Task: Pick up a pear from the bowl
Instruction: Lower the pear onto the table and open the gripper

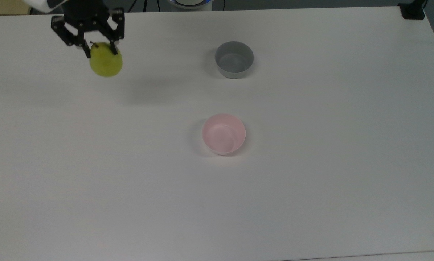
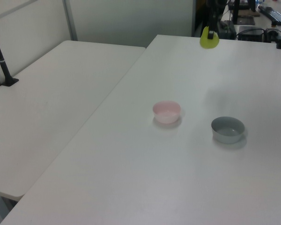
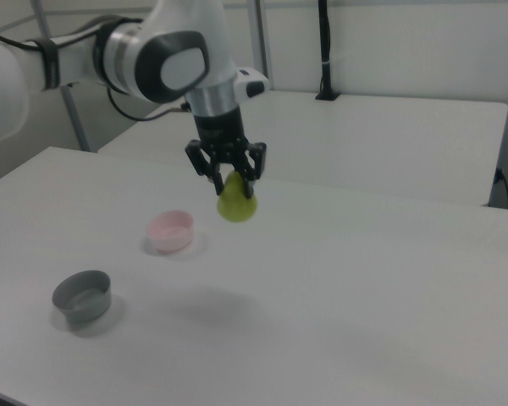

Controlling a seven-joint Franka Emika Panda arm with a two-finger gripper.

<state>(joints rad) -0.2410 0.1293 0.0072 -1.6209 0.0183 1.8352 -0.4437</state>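
1. White and bare over most of its surface, the table (image 1: 311,181) is what the pear would strike if it fell, so plan your next move with that drop in mind.
2. Your arm (image 3: 152,59) reaches in from the right view's upper left and carries the gripper (image 1: 100,50) high above the table, near the top view's upper left corner.
3. Two bowls sit well apart from the gripper: the pale pink bowl (image 1: 223,134), with nothing in it, near the table's middle, and the grey bowl (image 1: 234,59) beyond it.
4. The jaws are clamped on the pear (image 1: 106,61), which hangs clear of the table with its shadow cast below; by my reading, the pick is done.
5. The hold sits at the narrow stem end, with the heavy round body below. A sharp swing or sudden stop could pivot the fruit or slip it free, so keep your motion slow.
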